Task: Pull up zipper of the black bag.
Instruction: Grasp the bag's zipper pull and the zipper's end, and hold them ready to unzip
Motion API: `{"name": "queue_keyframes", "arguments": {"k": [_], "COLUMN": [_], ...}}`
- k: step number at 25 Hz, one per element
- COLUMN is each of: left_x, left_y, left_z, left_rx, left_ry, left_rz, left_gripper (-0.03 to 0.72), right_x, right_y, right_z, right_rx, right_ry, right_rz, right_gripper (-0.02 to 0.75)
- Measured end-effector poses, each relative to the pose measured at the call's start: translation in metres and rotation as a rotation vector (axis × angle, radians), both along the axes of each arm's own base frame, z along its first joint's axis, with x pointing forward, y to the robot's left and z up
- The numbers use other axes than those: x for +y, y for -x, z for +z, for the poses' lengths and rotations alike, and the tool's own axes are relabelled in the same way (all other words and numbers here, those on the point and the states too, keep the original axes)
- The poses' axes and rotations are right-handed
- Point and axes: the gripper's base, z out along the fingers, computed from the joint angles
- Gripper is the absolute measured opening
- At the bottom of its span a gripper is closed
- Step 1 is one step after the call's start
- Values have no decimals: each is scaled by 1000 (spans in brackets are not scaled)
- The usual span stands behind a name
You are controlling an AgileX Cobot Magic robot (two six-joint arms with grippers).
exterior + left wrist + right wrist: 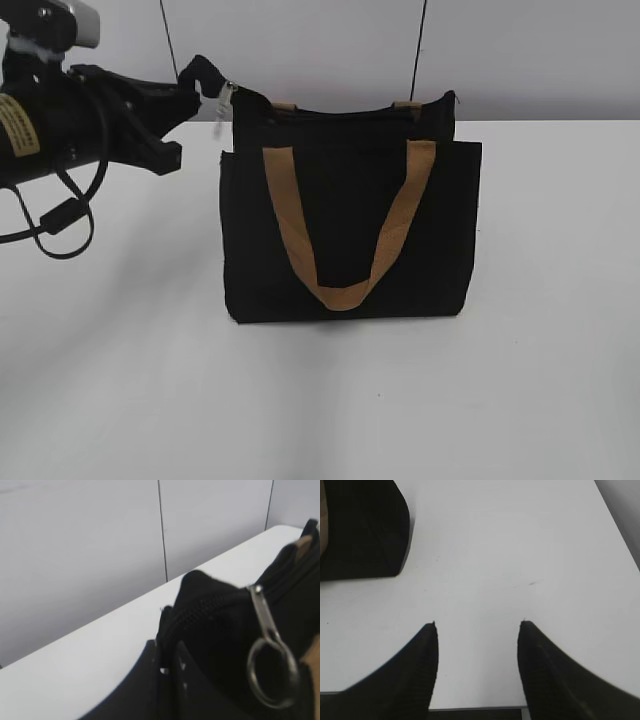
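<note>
Up at the top left corner of the black bag (345,235) sat the zipper (265,645), its silver pull and small ring hanging down from the dark zip line in my left wrist view. The bag stood upright on the white table (520,400), a tan handle (345,225) looping down over its front panel, and a second handle showing only as two tan tabs at the top edge.

My left gripper (200,90) reached in from the left at the height of the bag's top and met that corner. Its fingers (172,680) looked pressed together on a fold of black fabric just beside the pull, though the blur kept me from being certain what sat between them. The pull itself hung free of the fingers. A black cable (60,215) drooped in a loop beneath the left arm.

My right gripper (477,635) hovered over bare table with its jaws spread wide and nothing between them. A corner of the bag lay at the upper left of that view, well apart from the fingertips.

Behind the table stood a pale wall (320,50) with thin dark vertical seams.
</note>
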Motion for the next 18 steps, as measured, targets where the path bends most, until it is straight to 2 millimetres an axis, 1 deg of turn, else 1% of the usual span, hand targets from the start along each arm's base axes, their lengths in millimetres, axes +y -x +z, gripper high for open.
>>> {"name": "queue_keyframes", "arguments": {"k": [3,6,9,12,18], "left_x": [-4,-11,-17,-19,-18], "left_y": [8,16,20,21,23], "left_z": [17,26,29,28,33], "left_rx": [-20,-30,-31,-26,-34], "left_ry": [55,84,89,84,84], "left_rz": [-9,-33,-56,-61,-57], "left_gripper": [7,7,7,7,6], "right_x": [0,0,0,1,13], "right_y": [0,0,0,0,-1], "right_z": [0,0,0,0,3], "right_rx": [0,0,0,0,-17], "right_ry": [0,0,0,-11,-98], "right_rz": [0,0,0,7,108], "right_gripper": [401,401,401,401,401]}}
